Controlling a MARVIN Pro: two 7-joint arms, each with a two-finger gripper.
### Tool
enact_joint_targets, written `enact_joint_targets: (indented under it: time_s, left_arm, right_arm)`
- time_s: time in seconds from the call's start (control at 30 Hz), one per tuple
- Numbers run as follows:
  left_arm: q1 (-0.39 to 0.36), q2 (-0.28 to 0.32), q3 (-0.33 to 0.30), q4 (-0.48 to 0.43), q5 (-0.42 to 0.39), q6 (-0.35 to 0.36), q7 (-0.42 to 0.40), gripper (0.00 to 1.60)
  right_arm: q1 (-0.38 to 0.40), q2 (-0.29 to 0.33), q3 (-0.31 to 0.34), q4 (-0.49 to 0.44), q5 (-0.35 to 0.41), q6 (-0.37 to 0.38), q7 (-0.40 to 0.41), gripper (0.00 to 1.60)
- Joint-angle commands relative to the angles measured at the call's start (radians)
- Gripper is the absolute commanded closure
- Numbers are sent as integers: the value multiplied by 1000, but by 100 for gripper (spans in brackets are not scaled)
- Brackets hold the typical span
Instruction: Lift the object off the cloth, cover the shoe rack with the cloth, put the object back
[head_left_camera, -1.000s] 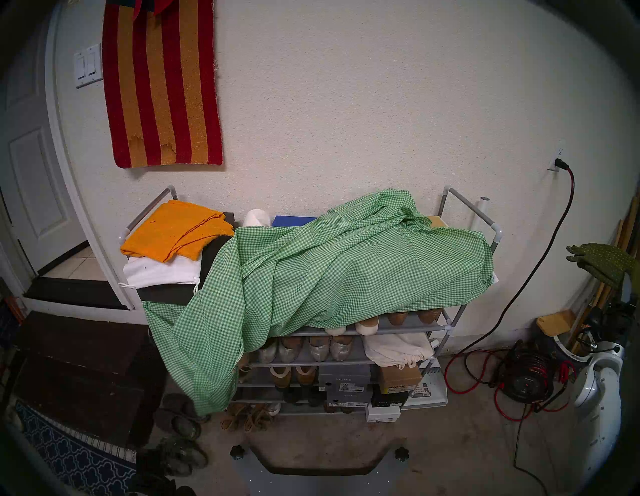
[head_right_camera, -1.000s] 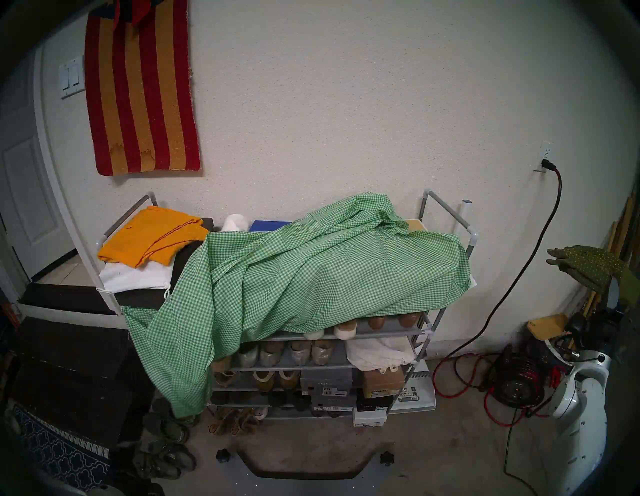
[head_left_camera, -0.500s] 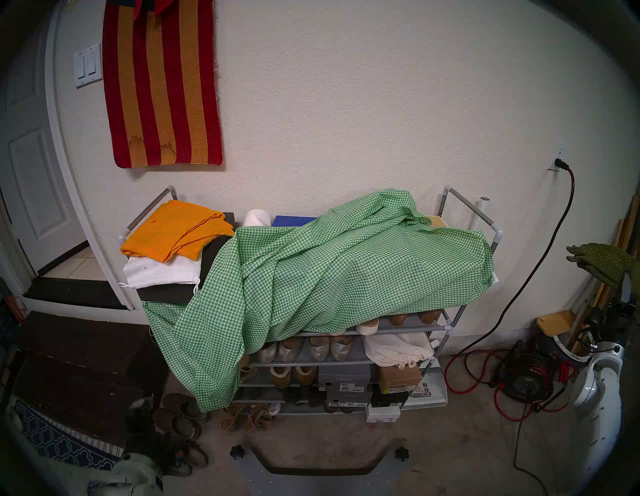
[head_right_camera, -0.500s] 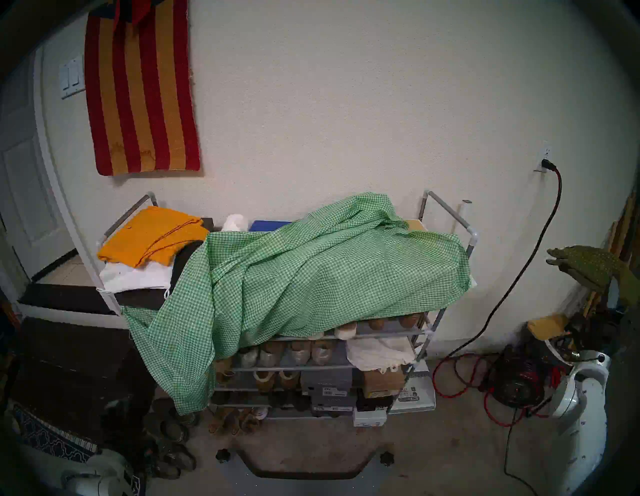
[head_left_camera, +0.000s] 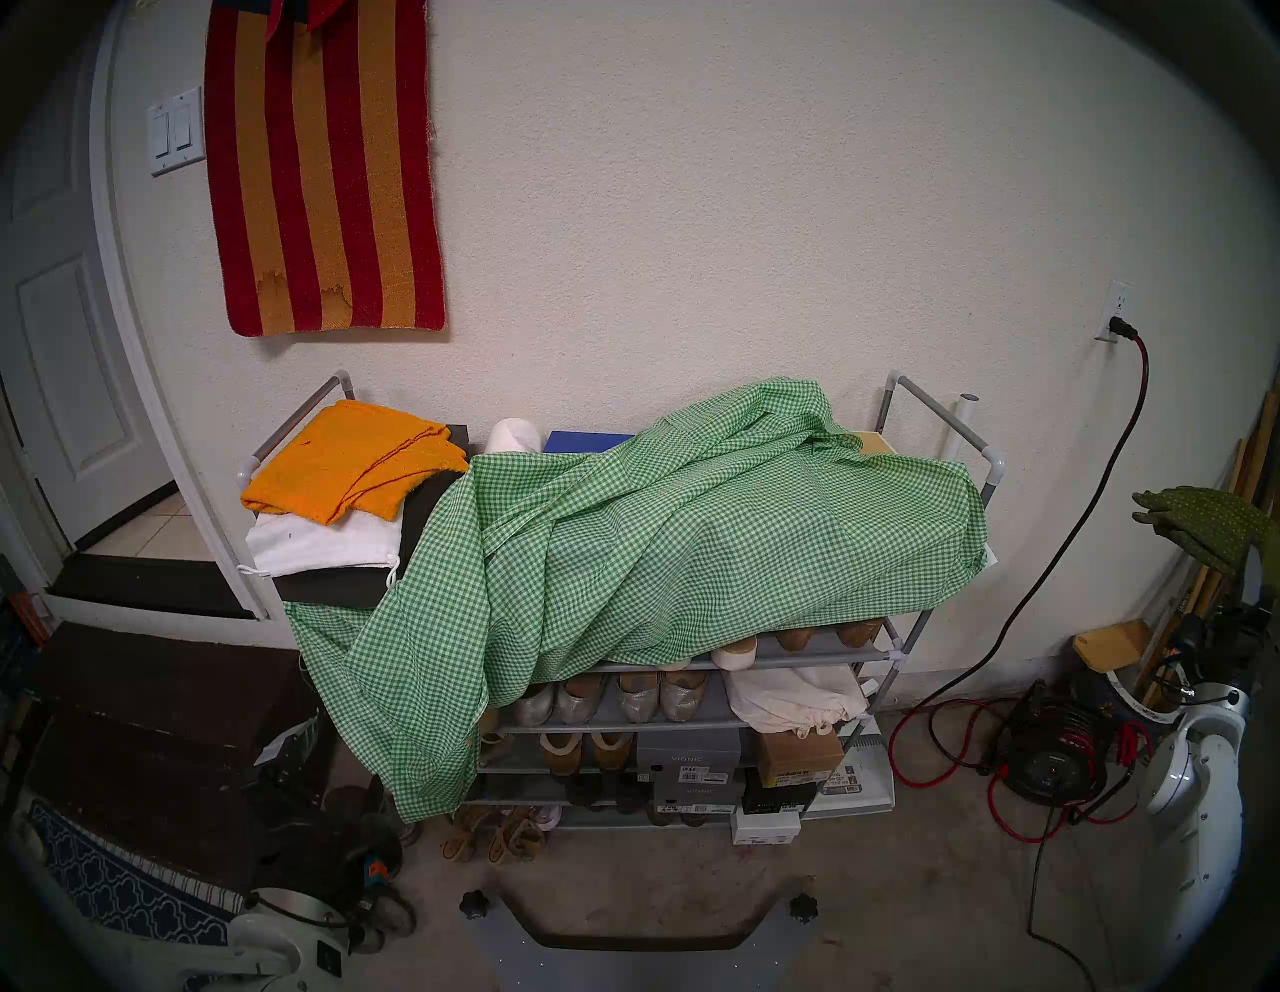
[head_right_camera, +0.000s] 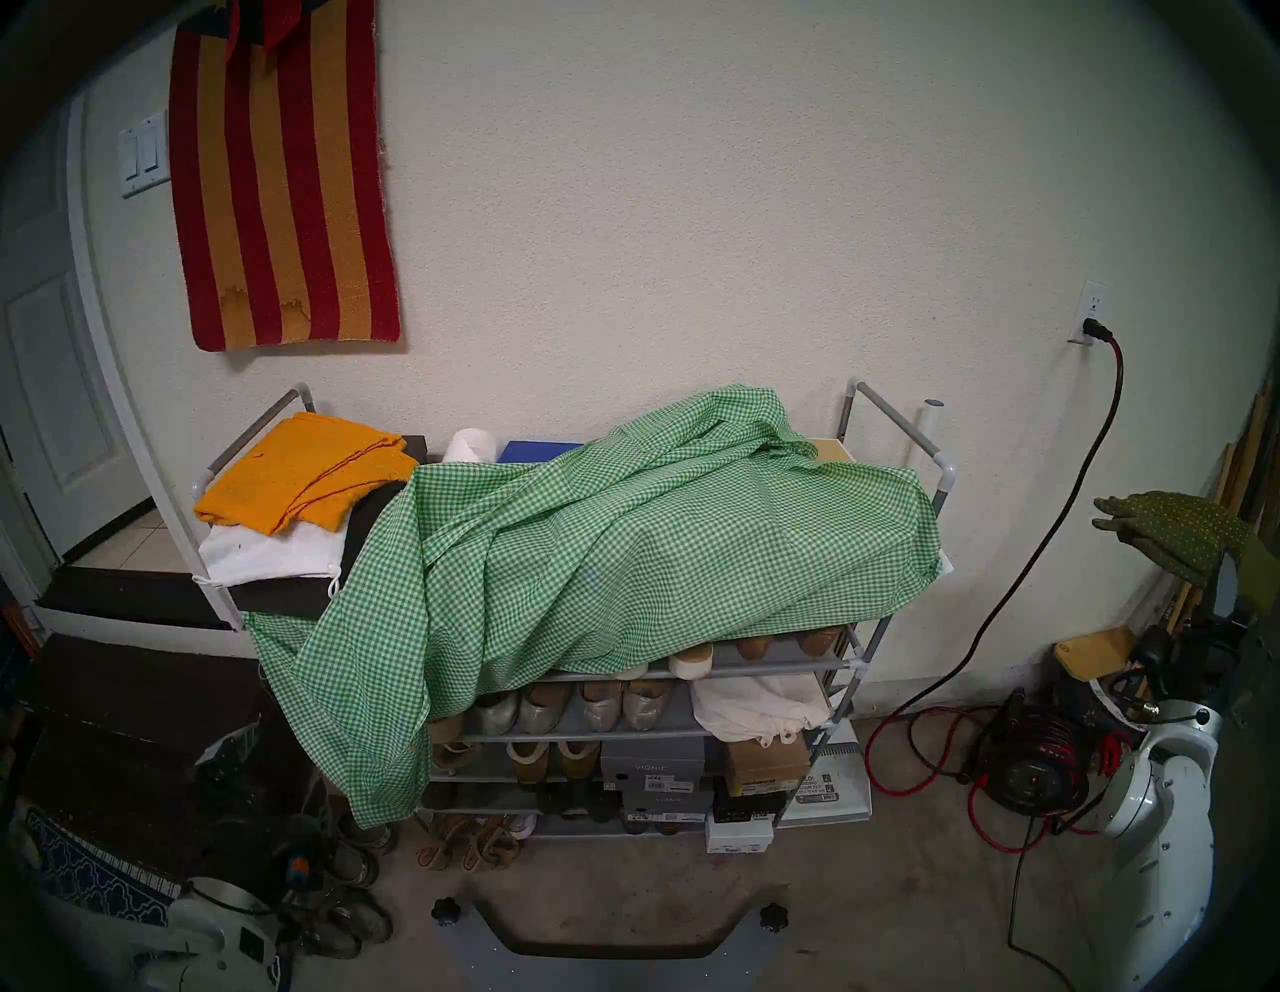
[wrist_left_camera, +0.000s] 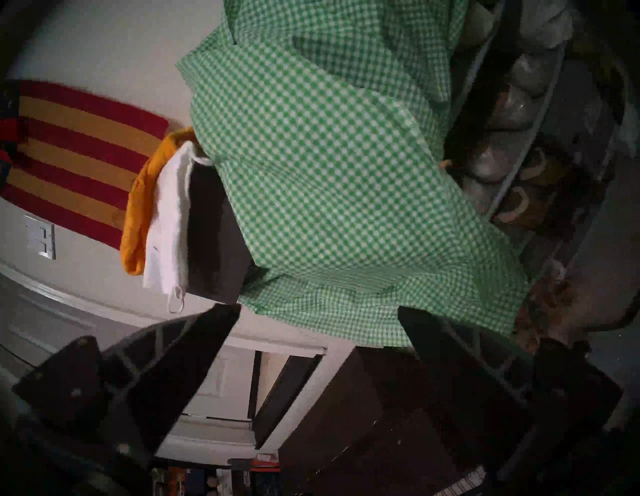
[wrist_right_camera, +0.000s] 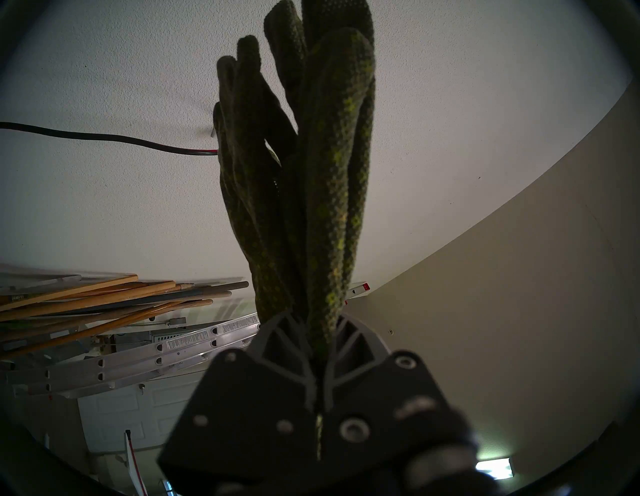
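The cloth (head_left_camera: 665, 547) lies bunched over the centre and right of the rack (head_left_camera: 921, 409), with one long tail hanging off the front at lower centre-left of the head view, while the orange cloth (head_left_camera: 346, 471) and the rack's left end stay bare. The gloves (head_left_camera: 1205, 526) are off the cloth, held high at the right edge of the frame; in the right wrist view the right gripper (wrist_right_camera: 317, 346) is clamped tight on their cuffs, fingers pointing up. The left gripper (wrist_left_camera: 318, 311) sits low at the left, jaws spread wide, the hanging hem just above and between the fingers (wrist_left_camera: 194, 346). The step in hand looks to be taking that hem. It would go best to pinch the edge itself near a corner, not a fold deeper in, then carry it up and left so the sheet spreads instead of dragging off the right end. The fabric is thin and will slip, so a full close before lifting matters.
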Motion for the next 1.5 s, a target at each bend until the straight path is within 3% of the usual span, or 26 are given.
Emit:
enact_joint_targets:
  time_s: [0.0,0.17,0.33,0.63,0.87,1.07,1.47]
  left_arm:
    - [103,39,-122,4,-80,-93,93,0]
    - [118,81,-190,-11,-96,-151,137,0]
    - [154,141,-186,-11,-63,-207,122,0]
    - [156,186,-202,-11,-81,-311,-11,0]
    - [102,205,-224,-11,-86,-378,-169,0]
    - [58,213,-219,-11,-95,-460,-251,0]
    - [-71,153,-193,-11,-143,-455,-441,0]
  right_arm:
    - [-2,1,-2,-1,-2,-2,1,160]
    - [-2,1,-2,-1,-2,-2,1,160]
    - [-2,1,-2,-1,-2,-2,1,160]
    - [-2,1,-2,-1,-2,-2,1,160]
    - [-2,1,-2,-1,-2,-2,1,160]
    - [-2,1,-2,-1,-2,-2,1,160]
    - [-2,1,-2,-1,-2,-3,1,160]
